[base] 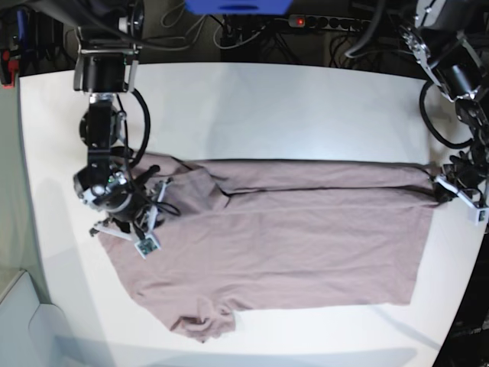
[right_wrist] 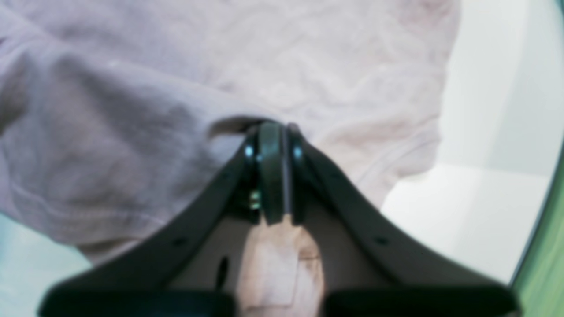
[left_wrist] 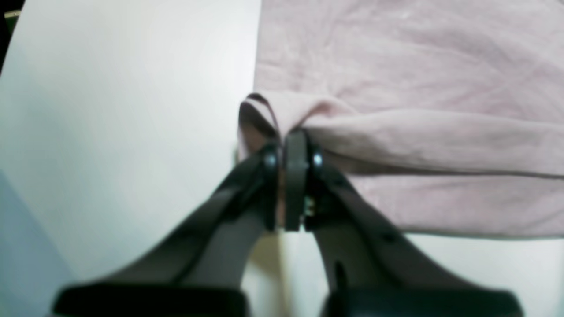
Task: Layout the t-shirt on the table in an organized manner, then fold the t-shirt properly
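T-shirt (base: 290,237) lies across centre of table (base: 252,107), long axis running 9 to 3 o'clock in base view; one sleeve spread at approx 7 o'clock, lower part flat, faint creases only. Far long edge is turned over onto the body as a narrow band, from approx 10 to 2 o'clock.

Left gripper (left_wrist: 288,136): clenched on cloth at the hem-end corner of that band, approx 3 o'clock in base view; wrist view shows jaws together w/ a pleat of fabric bunched between them.

Right gripper (right_wrist: 273,132): clenched on cloth at shoulder/sleeve end, approx 9 o'clock; a tongue of fabric hangs through behind the jaws.

Judgement: both ends of the same long edge are held so it can travel as one straight line; tension btwn grips keeps the fold even. Lengthwise fold appears under way, not complete.

Risk: right-side grip takes a thick wad nr the sleeve, so layers may drag unevenly. Wrist views blurred; exact layer count cannot be told
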You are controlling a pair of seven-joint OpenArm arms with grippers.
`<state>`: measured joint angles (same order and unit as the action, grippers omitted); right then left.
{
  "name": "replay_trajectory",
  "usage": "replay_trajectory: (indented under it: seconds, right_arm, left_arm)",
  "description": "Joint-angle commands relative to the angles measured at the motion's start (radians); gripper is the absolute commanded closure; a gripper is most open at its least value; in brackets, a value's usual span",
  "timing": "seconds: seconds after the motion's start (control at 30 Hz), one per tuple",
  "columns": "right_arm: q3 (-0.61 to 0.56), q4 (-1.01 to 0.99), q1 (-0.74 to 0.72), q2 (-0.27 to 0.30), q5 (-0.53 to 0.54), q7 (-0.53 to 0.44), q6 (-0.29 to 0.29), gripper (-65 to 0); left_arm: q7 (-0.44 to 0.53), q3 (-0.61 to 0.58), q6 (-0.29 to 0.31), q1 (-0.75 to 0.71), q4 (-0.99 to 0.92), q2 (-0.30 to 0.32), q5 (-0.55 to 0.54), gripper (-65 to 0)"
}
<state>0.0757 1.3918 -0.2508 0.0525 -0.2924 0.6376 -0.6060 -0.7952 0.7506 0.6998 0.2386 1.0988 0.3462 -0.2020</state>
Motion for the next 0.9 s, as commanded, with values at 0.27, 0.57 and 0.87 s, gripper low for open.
replay_trajectory:
  seconds: [0.27,0.57,0.87]
  right_arm:
    - [0.003,0.099,0.031,0.023,0.0,-0.022,0.004,-34.5]
    - [0.059,0.392,0.232,0.031,0.002,-0.02,0.004,-36.8]
    - [0.167,0.389,0.377,-0.003,0.068,-0.02,0.004,-36.8]
  left_arm:
    - [0.015,0.007,-0.002,0.017,0.025,0.021,-0.015,-30.8]
    - [0.012,0.036,-0.002,-0.028,0.033,0.047,-0.026,-43.7]
    - [0.026,0.123,-0.002,-0.127,0.05,0.049,-0.026,-43.7]
